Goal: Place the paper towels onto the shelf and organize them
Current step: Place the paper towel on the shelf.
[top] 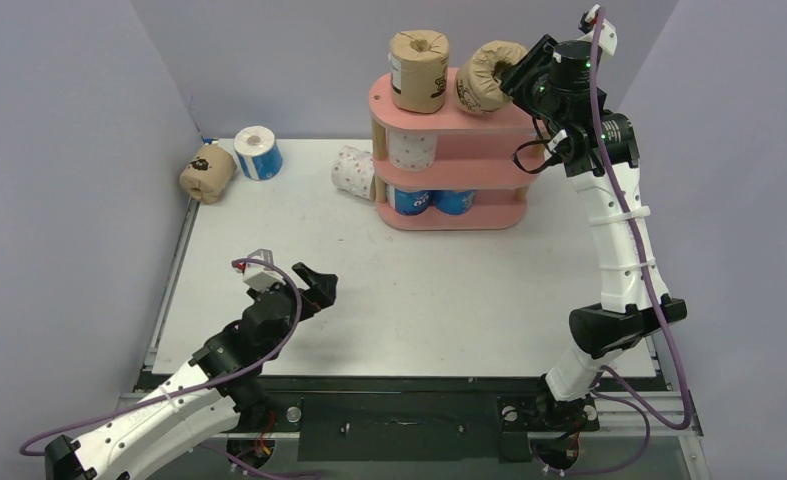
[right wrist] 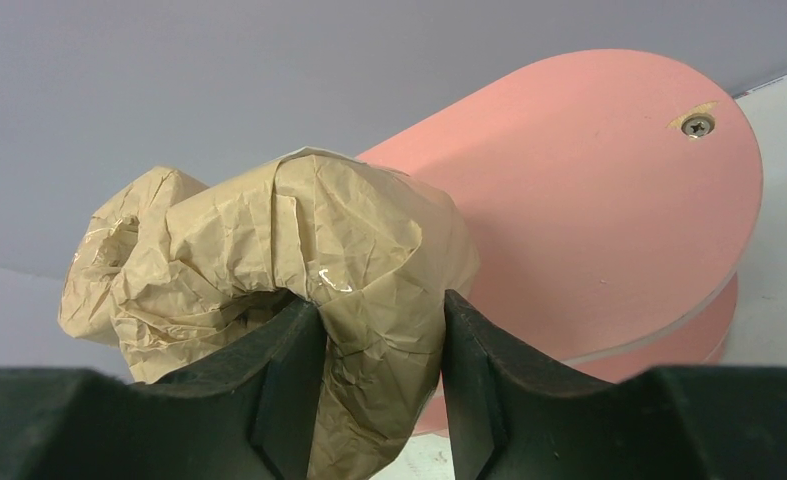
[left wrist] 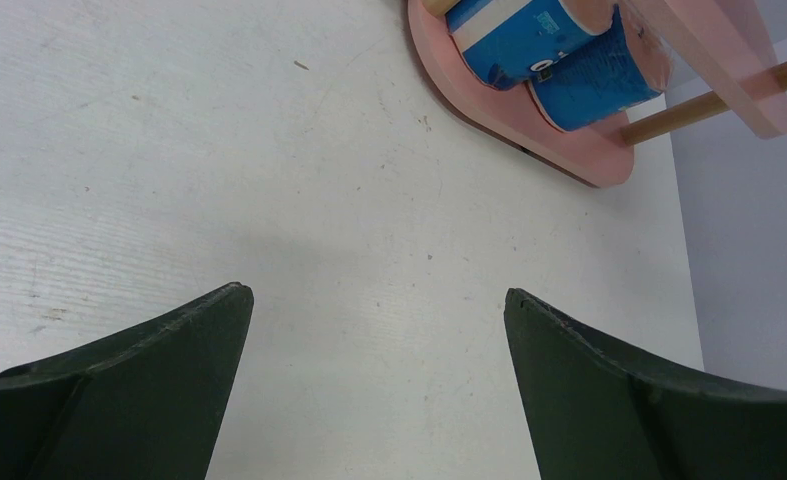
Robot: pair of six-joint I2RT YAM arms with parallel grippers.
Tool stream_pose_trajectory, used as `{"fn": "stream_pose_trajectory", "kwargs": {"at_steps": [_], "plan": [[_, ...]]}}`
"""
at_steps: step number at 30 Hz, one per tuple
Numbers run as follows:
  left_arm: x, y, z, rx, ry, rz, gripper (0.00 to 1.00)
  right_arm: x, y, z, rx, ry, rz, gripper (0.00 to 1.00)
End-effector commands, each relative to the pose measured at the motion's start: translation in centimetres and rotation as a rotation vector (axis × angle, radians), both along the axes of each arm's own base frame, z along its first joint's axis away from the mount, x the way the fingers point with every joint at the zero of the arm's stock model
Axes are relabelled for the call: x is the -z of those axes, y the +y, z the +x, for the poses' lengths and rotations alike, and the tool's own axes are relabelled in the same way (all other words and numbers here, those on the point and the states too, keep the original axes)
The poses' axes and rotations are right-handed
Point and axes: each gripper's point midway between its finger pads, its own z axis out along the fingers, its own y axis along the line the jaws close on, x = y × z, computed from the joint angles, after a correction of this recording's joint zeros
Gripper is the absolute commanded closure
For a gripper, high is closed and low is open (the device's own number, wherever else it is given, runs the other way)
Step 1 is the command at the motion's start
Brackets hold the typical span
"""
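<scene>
The pink shelf point(top: 489, 122) stands at the back of the table. One brown roll point(top: 418, 70) stands upright on its top board. My right gripper point(top: 517, 76) is shut on a second brown roll point(top: 487, 76), held over the right part of that board. In the right wrist view the fingers point(right wrist: 289, 370) pinch this crumpled brown roll point(right wrist: 269, 240) above the top board point(right wrist: 609, 200). A white pink-dotted roll point(top: 412, 150) sits on the middle tier, and two blue rolls point(top: 409, 200) point(top: 455, 201) on the bottom one. My left gripper point(top: 319, 285) is open and empty, low over the table point(left wrist: 379, 295).
Loose on the table are a white dotted roll point(top: 352, 170) leaning against the shelf's left side, a blue roll point(top: 258, 152) and a brown roll point(top: 207, 173) at the back left. The left wrist view shows the blue rolls point(left wrist: 529, 35) on the bottom board point(left wrist: 569, 155). Grey walls enclose the table.
</scene>
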Motion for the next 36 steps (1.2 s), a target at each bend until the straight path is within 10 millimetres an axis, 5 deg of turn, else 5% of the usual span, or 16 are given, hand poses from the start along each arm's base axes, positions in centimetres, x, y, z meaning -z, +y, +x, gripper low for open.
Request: {"fn": "stream_pose_trajectory", "kwargs": {"at_steps": [1, 19, 25, 36], "plan": [[-0.5, -0.3, 0.3, -0.002, -0.015, -0.029, 0.03, -2.5, -0.1, 0.3, 0.003, -0.088, 0.041, 0.60], [-0.1, -0.2, 0.1, 0.002, -0.008, -0.032, 0.03, -1.3, 0.5, 1.6, -0.007, -0.067, 0.050, 0.59], [-0.1, 0.0, 0.0, -0.004, -0.008, -0.030, 0.03, -1.2, 0.9, 1.9, -0.017, -0.065, 0.063, 0.46], [-0.1, -0.1, 0.1, -0.002, -0.010, -0.027, 0.03, -2.1, 0.6, 1.6, -0.008, -0.084, 0.077, 0.37]]}}
